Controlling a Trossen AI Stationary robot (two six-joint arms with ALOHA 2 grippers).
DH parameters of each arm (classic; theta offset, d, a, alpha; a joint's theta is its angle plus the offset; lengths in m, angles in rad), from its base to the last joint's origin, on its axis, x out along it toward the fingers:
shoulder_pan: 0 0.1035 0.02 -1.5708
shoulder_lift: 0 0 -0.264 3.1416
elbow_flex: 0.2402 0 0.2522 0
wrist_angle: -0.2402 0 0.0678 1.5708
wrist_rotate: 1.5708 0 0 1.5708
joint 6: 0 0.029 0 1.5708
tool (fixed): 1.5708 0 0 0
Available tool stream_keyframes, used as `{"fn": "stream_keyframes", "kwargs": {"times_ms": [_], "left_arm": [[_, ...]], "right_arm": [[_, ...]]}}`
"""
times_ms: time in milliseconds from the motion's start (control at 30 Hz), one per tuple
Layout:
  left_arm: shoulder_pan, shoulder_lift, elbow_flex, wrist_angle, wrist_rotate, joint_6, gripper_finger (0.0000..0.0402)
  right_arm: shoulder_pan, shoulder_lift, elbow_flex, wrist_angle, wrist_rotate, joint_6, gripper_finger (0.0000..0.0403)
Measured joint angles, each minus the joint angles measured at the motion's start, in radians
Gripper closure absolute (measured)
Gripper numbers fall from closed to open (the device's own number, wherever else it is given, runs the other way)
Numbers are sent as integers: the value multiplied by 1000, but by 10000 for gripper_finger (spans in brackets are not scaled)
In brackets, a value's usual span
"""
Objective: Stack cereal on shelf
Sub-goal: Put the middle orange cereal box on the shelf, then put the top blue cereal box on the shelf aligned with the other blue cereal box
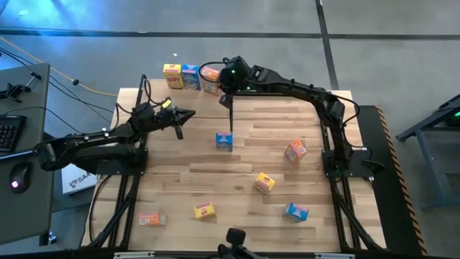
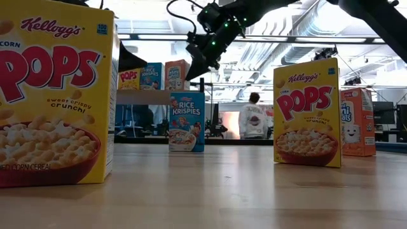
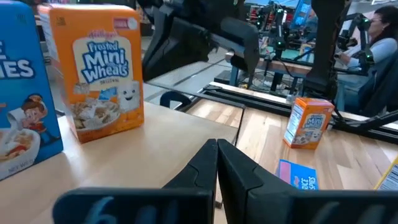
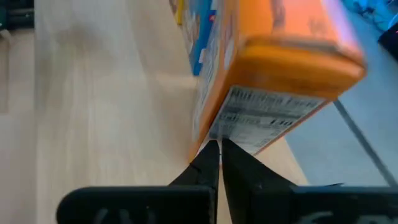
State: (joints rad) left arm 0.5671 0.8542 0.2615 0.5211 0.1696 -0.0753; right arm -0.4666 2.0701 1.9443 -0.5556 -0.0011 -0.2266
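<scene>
The shelf stands at the table's far left and carries three upright cereal boxes: yellow, blue and orange. My right gripper is shut with nothing between its fingers. It slants down at the orange box from that box's right side. My left gripper is shut and empty. It hovers level just off the shelf's near edge, pointing toward the table's right. More cereal boxes lie and stand on the tabletop. My right gripper's shut fingertips stand right at the lower part of the orange box's white printed side panel, coming from the table's right and slanting down. Whether they touch the panel I cannot tell. The box stands on the shelf board.
On the tabletop are a blue box in the middle, an orange one to the right, and yellow, blue, yellow and orange boxes nearer the front. A person stands in the room behind.
</scene>
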Motion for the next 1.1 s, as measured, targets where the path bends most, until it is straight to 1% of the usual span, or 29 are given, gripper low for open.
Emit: {"fn": "stream_keyframes", "kwargs": {"times_ms": [200, 367, 633, 700, 767, 833, 900, 1000, 1033, 1100], "left_arm": [[0, 49, 0, 6, 0, 0, 399], [0, 90, 0, 53, -1, -2, 399], [0, 102, 0, 73, -1, -10, 399], [0, 102, 0, 73, -1, -10, 399], [0, 102, 0, 73, -1, -5, 399], [0, 102, 0, 71, -1, -2, 399], [2, 102, 0, 69, 0, 1, 399], [2, 101, 0, 69, 0, 17, 399], [2, 101, 0, 69, 0, 19, 399], [2, 101, 0, 68, 2, 31, 399]], "right_arm": [[-19, 0, 0, 4, 9, -14, 401], [-31, 0, 0, 35, 10, -17, 401], [-42, 0, 0, 97, 1, -39, 401], [-43, -1, 0, 88, 7, -60, 401], [-44, -18, 0, 40, 31, -84, 401], [-43, -57, -1, -4, 42, -112, 402], [-38, -100, 1, -39, 6, -125, 402], [-20, -137, -20, -60, -102, -109, 403], [-9, -142, -37, -65, -123, -106, 403], [18, -160, -84, -62, -133, -107, 403]]}}
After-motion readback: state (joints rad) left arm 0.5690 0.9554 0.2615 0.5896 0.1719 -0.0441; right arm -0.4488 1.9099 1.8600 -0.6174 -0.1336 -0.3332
